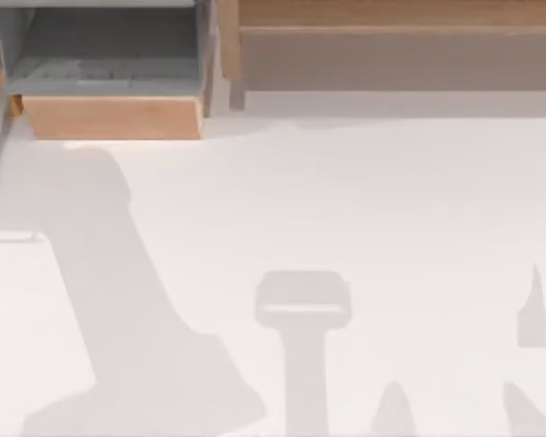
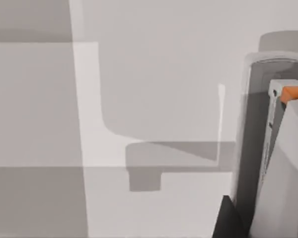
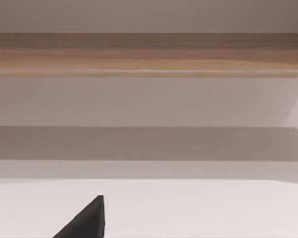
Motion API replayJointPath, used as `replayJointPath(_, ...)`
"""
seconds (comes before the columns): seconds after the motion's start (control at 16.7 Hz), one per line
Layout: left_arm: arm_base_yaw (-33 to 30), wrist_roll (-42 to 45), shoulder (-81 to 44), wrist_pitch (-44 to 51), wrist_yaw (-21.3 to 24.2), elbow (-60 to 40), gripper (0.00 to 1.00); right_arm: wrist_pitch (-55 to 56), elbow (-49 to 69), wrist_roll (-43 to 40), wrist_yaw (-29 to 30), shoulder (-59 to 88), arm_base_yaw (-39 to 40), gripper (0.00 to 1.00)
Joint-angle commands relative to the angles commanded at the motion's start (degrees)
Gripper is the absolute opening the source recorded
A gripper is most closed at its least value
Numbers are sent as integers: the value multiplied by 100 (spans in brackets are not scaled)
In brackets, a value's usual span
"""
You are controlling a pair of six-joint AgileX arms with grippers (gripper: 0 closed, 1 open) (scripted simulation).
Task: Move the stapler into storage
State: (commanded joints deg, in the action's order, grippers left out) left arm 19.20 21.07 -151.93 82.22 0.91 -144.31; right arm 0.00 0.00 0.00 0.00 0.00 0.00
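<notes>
- left gripper [image 2: 233,220]: one dark finger [image 2: 227,218] lies against the stapler [image 2: 283,168]. the stapler hangs clear of the surface with its shadow on the tabletop [image 2: 154,99] below, so i judge the jaws clamped on it. the second finger is hidden.
- the stapler runs lengthwise away from the wrist, rounded end foremost, dark strip along one side. where it sits over the tabletop i cannot tell.
- step in hand, as i read it: carry to the drawer. keep it high enough to pass over the front panel, hold the long axis level, come down over the grey floor and release low so it does not bounce out.
- right gripper [image 3: 89,220]: parked over the tabletop, facing the far edge; state cannot be told.
- storage drawer [image 1: 114,116]: far left corner of the tabletop, pulled open, tan front nearest, grey floor showing.
- in the way: the drawer's front lip, and the wide wood unit [image 1: 391,18] along the far edge just beside the drawer. approach from the near side.
</notes>
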Motion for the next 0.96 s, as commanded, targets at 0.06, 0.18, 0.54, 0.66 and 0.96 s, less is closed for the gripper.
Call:
replayJointPath(0.06, 0, 0, 0, 0, 0, 0, 30, 0, 0, 0, 0, 0, 0, 100)
replayJointPath(0.18, 0, 0, 0, 0, 0, 0, 45, 0, 0, 0, 0, 0, 0, 100)
replayJointPath(0.54, 0, 0, 0, 0, 0, 0, 90, 0, 0, 0, 0, 0, 0, 100)
replayJointPath(0.66, 0, 0, 0, 0, 0, 0, 100, 0, 0, 0, 0, 0, 0, 100)
replayJointPath(0.96, 0, 0, 0, 0, 0, 0, 100, 0, 0, 0, 0, 0, 0, 100)
